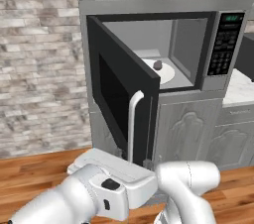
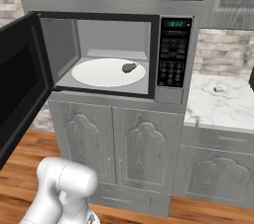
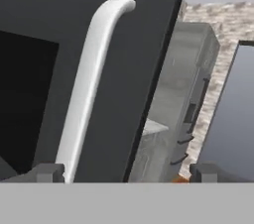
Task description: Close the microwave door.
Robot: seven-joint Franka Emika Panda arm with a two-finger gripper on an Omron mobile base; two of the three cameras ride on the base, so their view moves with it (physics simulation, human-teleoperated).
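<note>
A white robot arm reaches low toward the microwave door point(image 1: 121, 82), which stands swung wide on its left-hand hinge, its outer face and vertical white bar handle point(image 1: 133, 126) turned toward the room. The microwave point(image 2: 116, 54) itself sits built into grey cabinets point(image 2: 124, 153), its grey cavity exposed, a small dark item point(image 2: 129, 67) resting on the white turntable point(image 2: 108, 72) and the keypad panel point(image 2: 173, 52) with green display to the right. A marble tabletop point(image 2: 223, 106) runs off to the right.

From the hand's own view, the pincer point(image 3: 126, 172) is spread: one fingertip point(image 3: 47, 172) sits at the foot of the handle and the other point(image 3: 208, 171) lies beyond the door's free edge, nothing held between them. Whether either finger touches the panel cannot be told.

The job appears barely begun; the door looks fully open. To do it well, the hand would likely best press on the outer face near the handle, far from the hinge, and follow the door's arc to the robot's right rather than shove straight ahead. Contact close to the free edge risks slipping off the panel, and a finger caught behind the handle could snag as the door swings home.
</note>
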